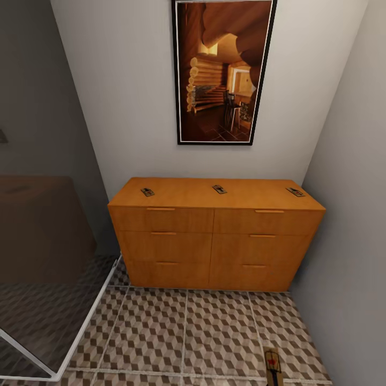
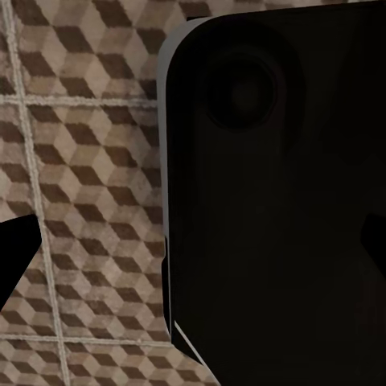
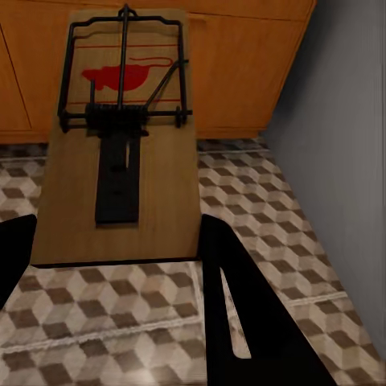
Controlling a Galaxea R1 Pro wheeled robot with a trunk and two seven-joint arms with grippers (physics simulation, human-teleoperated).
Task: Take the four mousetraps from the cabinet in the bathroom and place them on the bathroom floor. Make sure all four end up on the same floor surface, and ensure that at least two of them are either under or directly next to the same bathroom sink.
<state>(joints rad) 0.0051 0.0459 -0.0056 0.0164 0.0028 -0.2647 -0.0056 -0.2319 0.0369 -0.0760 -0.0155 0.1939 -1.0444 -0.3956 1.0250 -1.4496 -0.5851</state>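
I'm looking at an orange wood cabinet [image 1: 214, 236] w/ six drawer fronts, sitting against a pale wall [image 1: 123, 96]. A black-framed picture [image 1: 222, 69] of a log interior is hanging above it. Cube-pattern tile floor [image 1: 177, 332] is running in front, pale grout lines showing. A glass panel [image 1: 48, 241] w/ white edging is standing on the left. Grey side wall [image 1: 348, 214] is closing in on the right.

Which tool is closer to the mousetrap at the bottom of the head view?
Right. The right tool sits right at that mousetrap, its fingers flanking the near end. The left wrist view shows bathroom floor, no trap.
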